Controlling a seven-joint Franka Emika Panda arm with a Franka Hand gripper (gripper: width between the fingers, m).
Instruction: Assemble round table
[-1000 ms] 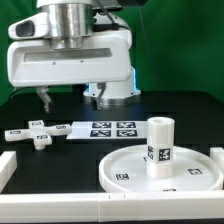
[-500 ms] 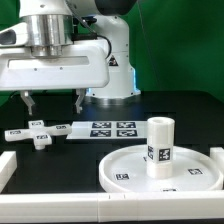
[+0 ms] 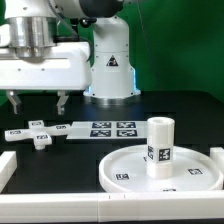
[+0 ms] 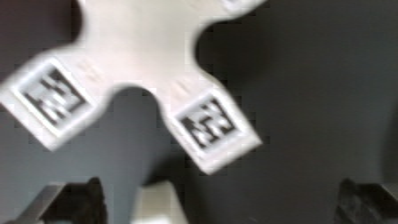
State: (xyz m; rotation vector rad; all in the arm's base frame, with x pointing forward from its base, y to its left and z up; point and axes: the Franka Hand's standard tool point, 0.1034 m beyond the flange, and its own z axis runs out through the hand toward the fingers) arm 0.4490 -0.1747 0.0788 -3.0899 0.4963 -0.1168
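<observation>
The small cross-shaped piece (image 3: 38,133) lies flat on the black table at the exterior view's left. In the wrist view it takes up the upper left part, showing two tags. My gripper (image 3: 38,103) hangs above it, open and empty, with its dark fingertips (image 4: 71,205) apart from the piece. The large rimmed round disc (image 3: 195,172) lies at the exterior view's right front. The thick short cylinder (image 3: 160,147) stands upright on the disc's middle.
The marker board (image 3: 105,129) lies just right of the cross piece in the exterior view. White border rails run along the front (image 3: 100,212), the left (image 3: 5,170) and the right (image 3: 216,158). The arm's base (image 3: 110,65) stands behind.
My gripper has moved toward the exterior view's left and now hangs over the cross piece. The parts on the table have not moved.
</observation>
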